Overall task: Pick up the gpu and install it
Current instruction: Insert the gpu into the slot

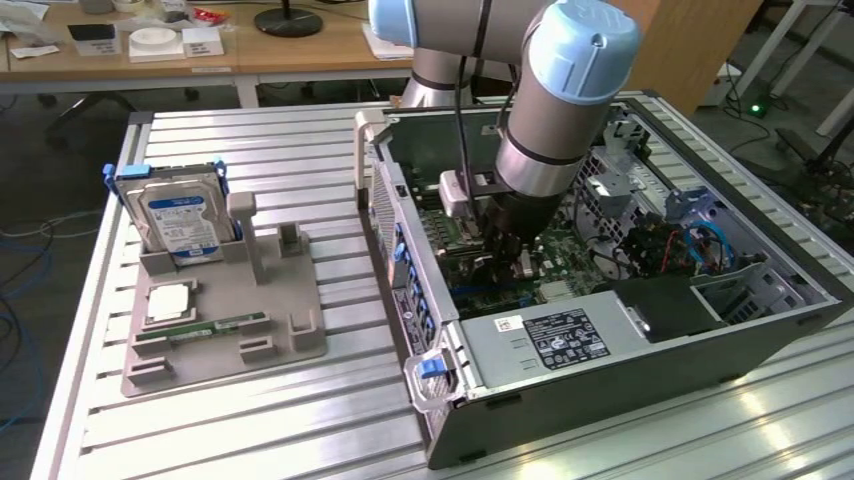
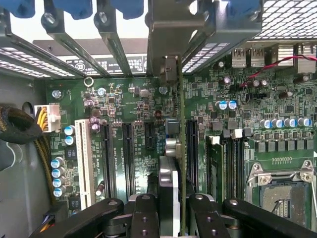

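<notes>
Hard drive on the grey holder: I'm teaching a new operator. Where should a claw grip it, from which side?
Take the hard drive by its top edge, coming straight down and pinching its labelled face and back. It stands upright, its lower end sunk in the grey holder, with blue rails along its sides, so the top looks freest.

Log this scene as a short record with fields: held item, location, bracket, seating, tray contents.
held item: gpu, seen edge-on, clamped between the jaws
location: inside the open computer case, over the expansion slots of the motherboard
bracket: the gpu's metal end points toward the case's rear slot openings
seating: cannot tell whether the card is in a slot
tray contents: parts tray holds the hard drive upright and the memory stick standing on its long edge
</notes>
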Robot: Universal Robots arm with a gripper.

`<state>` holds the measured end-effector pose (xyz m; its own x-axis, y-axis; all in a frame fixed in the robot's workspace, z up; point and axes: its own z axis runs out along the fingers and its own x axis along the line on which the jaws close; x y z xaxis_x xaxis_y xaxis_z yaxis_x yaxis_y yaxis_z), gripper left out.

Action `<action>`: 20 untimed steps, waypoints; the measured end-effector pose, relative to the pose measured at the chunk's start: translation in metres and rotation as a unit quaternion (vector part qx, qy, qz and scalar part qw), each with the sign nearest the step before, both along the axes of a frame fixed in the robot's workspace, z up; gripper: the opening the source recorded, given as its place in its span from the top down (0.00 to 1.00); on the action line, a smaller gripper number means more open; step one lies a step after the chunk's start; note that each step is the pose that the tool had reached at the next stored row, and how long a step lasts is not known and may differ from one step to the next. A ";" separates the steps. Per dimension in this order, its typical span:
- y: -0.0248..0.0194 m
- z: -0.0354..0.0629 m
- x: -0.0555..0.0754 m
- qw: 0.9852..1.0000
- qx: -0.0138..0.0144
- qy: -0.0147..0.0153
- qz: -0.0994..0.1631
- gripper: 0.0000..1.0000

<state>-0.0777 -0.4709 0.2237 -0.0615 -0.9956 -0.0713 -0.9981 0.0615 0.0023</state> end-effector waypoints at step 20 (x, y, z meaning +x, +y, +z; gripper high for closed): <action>0.0010 0.0039 0.000 1.000 0.000 0.006 0.000 0.72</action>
<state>-0.0777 -0.4699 0.2275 -0.0616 -0.9956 -0.0707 -0.9981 0.0607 0.0141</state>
